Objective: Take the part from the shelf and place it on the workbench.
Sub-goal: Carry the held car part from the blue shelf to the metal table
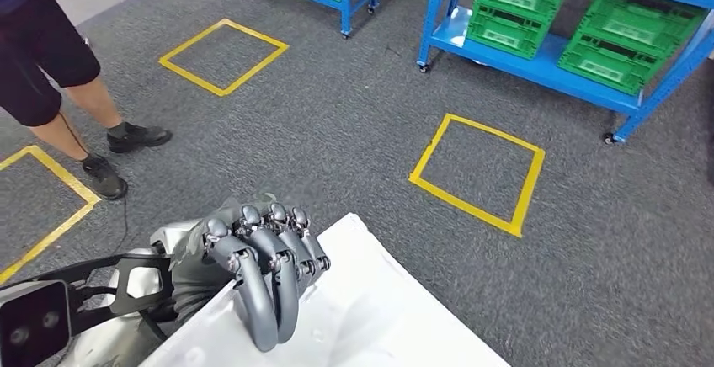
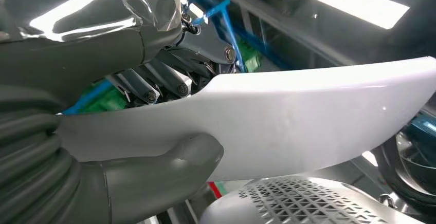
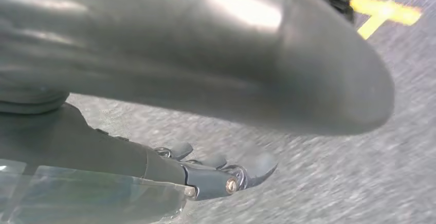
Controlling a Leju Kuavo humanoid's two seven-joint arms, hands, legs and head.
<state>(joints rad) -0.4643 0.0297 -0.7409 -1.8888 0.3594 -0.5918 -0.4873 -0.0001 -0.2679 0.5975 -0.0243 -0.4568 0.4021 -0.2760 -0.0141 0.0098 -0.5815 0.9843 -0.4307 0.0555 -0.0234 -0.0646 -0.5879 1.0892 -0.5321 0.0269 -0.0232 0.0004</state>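
Left hand [image 1: 257,270] around part [image 1: 370,316], crosswise.

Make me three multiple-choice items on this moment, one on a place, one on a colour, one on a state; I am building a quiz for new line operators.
1. Where do the green crates sit?
A. On the blue wheeled shelves
B. Inside the yellow floor squares
C. On the white part

2. What colour is the tape marking squares on the carpet?
A. Red
B. Yellow
C. White

3. What is the left hand doing?
A. Hanging with nothing in it
B. Gripping the white part
C. Resting on a shelf

Answers:
1 A: the green crates stand on the decks of the blue shelves at the far side.
2 B: the tape square on the grey carpet is yellow.
3 B: the left hand has its fingers curled over the edge of the white part, and in the left wrist view the thumb presses the part's other face.
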